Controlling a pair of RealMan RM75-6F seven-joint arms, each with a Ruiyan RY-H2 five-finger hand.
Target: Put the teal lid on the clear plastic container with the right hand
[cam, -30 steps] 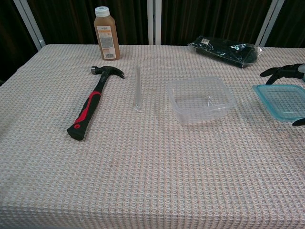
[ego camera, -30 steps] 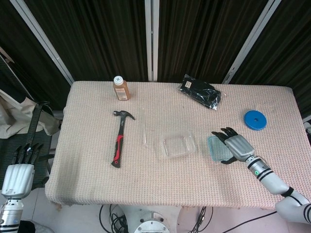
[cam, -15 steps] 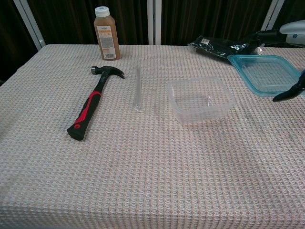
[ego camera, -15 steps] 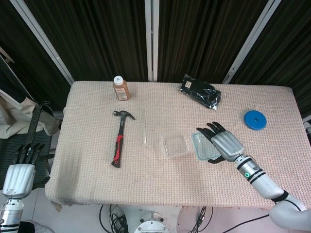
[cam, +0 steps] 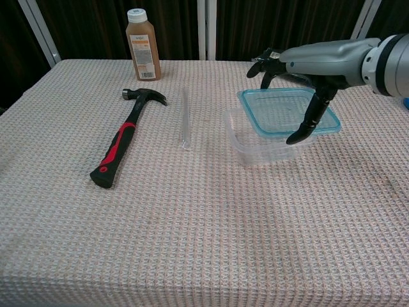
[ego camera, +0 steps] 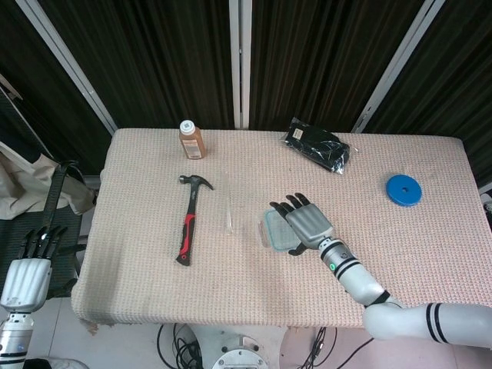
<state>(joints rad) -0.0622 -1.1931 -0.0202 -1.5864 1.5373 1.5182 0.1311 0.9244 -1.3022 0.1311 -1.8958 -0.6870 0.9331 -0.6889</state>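
The teal lid [cam: 285,110] hangs just over the clear plastic container [cam: 254,148], sitting a little to its right and slightly tilted. My right hand [cam: 317,59] grips the lid from above, fingers over its far edge and thumb down at its near edge. In the head view my right hand [ego camera: 306,224] covers most of the lid [ego camera: 273,232], and the container beneath barely shows. My left hand [ego camera: 25,270] hangs off the table's left side at the lower left, fingers straight, holding nothing.
A red-and-black hammer [cam: 121,144] lies left of centre, with a clear thin tube [cam: 185,119] between it and the container. A brown bottle [cam: 142,45] stands at the back left. A black bag [ego camera: 317,144] lies at the back, a blue disc [ego camera: 403,189] at the right.
My right hand has carried the teal lid leftward from the table's right side and now holds it over the container. The left hand has not moved.
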